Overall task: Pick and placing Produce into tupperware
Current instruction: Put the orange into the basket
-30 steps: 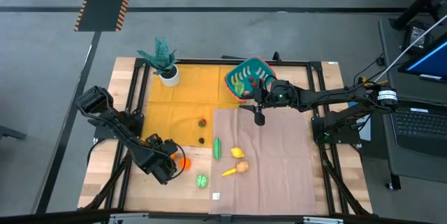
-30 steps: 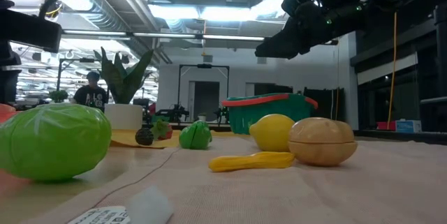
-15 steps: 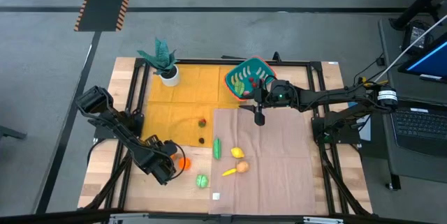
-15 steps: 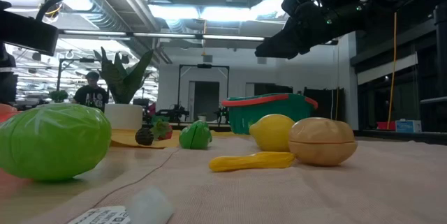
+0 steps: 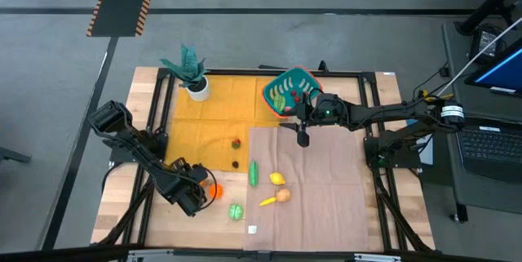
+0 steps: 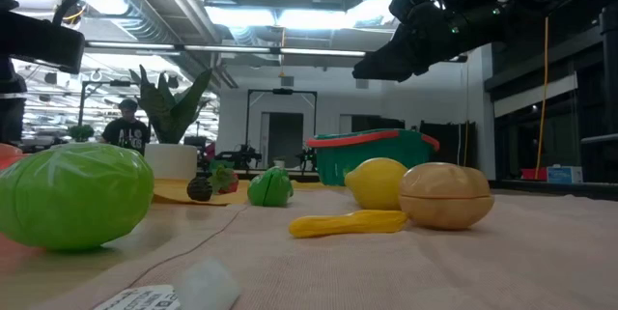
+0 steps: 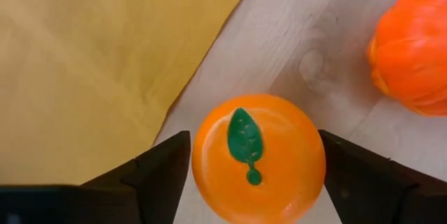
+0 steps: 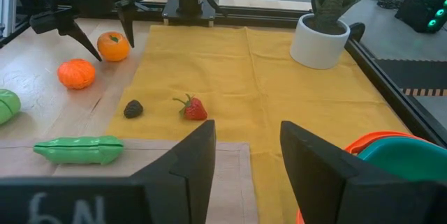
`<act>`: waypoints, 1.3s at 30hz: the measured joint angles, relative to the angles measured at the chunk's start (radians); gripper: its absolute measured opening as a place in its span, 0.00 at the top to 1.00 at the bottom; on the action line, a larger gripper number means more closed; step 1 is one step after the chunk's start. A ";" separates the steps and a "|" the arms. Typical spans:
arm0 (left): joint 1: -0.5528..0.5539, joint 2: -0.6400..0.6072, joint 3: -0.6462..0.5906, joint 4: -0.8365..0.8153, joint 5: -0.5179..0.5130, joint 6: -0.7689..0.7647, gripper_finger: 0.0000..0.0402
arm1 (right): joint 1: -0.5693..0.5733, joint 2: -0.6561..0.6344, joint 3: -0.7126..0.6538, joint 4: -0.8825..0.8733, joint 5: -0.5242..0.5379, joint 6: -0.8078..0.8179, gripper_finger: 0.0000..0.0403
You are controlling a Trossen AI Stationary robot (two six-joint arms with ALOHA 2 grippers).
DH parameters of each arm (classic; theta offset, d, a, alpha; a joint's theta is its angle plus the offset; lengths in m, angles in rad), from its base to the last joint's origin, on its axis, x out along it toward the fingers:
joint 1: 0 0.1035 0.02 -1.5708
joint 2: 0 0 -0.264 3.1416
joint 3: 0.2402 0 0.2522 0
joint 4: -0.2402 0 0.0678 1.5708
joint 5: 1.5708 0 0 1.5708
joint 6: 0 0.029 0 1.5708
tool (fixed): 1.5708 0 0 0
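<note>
An orange (image 7: pixel 258 158) with a green leaf sits on the bare wood beside the yellow cloth (image 7: pixel 91 56). My left gripper (image 7: pixel 255 147) points down over it, one finger close on each side; the right wrist view shows the same pair (image 8: pixel 113 46). A ribbed orange piece (image 7: pixel 412 49) lies next to it. My right gripper (image 8: pixel 248 147) hovers open and holds nothing, above the table next to the teal, orange-rimmed tupperware (image 5: pixel 287 92). More produce lies on the cloths: a strawberry (image 8: pixel 192 108), a dark berry (image 8: pixel 133 108), a green pod (image 8: pixel 77 148), a lemon (image 5: pixel 277 179). My left gripper comes at the orange from above, fingers pointing down. The finger edges (image 7: pixel 178 161) meet the orange's outline on two opposite sides. Whether they touch it I cannot tell. The orange rests on the wood.
A potted plant (image 5: pixel 194 78) stands at the far left of the yellow cloth. A round green piece (image 5: pixel 236 210), a tan round piece (image 5: pixel 283 195) and a yellow long piece (image 5: pixel 267 202) lie near the front. A white tag (image 5: pixel 252 229) lies by the near edge. A person stands in the room beyond.
</note>
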 joint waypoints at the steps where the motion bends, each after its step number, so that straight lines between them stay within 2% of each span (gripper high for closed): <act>1: 0.000 0.000 0.000 0.001 -0.001 0.000 0.27 | 0.000 0.000 0.000 0.000 0.000 0.000 0.60; 7: 0.000 0.000 0.000 0.003 -0.001 -0.001 0.29 | 0.000 0.000 0.000 0.000 0.000 0.000 0.60; 15: 0.000 0.000 0.000 0.005 -0.004 -0.002 0.40 | 0.000 0.000 0.000 0.000 0.000 0.000 0.60; 28: 0.000 0.000 0.000 0.006 -0.022 0.005 0.40 | 0.000 0.000 0.000 -0.001 0.000 0.031 0.60; 33: 0.000 -0.040 0.000 0.006 -0.085 0.011 0.40 | 0.000 0.000 0.000 -0.002 0.000 0.030 0.60; 39: -0.001 -0.182 0.000 0.011 -0.261 0.092 0.41 | 0.000 0.000 0.000 -0.009 0.000 0.029 0.60</act>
